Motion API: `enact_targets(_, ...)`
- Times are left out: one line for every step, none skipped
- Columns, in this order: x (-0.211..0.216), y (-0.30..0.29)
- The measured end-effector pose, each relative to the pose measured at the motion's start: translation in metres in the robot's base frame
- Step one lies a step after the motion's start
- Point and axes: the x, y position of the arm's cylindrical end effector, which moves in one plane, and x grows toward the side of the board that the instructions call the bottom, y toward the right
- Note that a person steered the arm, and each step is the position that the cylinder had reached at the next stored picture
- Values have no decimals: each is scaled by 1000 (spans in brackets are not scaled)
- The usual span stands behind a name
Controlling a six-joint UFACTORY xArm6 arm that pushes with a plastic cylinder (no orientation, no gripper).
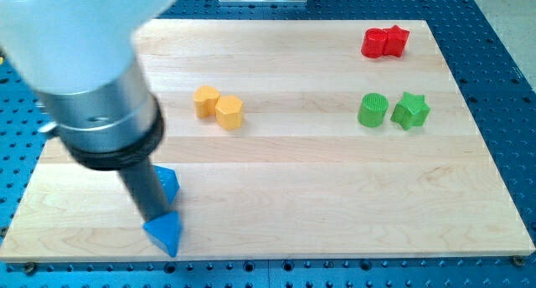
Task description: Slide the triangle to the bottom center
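Observation:
A blue triangle (165,233) lies near the bottom left of the wooden board (285,196). A second blue block (170,182), shape partly hidden by the rod, lies just above it. My tip (157,216) stands between the two, touching the triangle's upper edge. The rod and the arm's large grey body cover the view's upper left.
Two yellow blocks (207,100) (229,112) sit together left of centre. A green cylinder (373,110) and a green star (410,110) sit at the right. Two red blocks (376,43) (396,39) touch at the top right. The board's bottom edge is close below the triangle.

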Motion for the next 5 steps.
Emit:
enact_targets(5, -23)
enact_targets(22, -54)
enact_targets(35, -55)
enact_targets(33, 9)
enact_targets(31, 64)
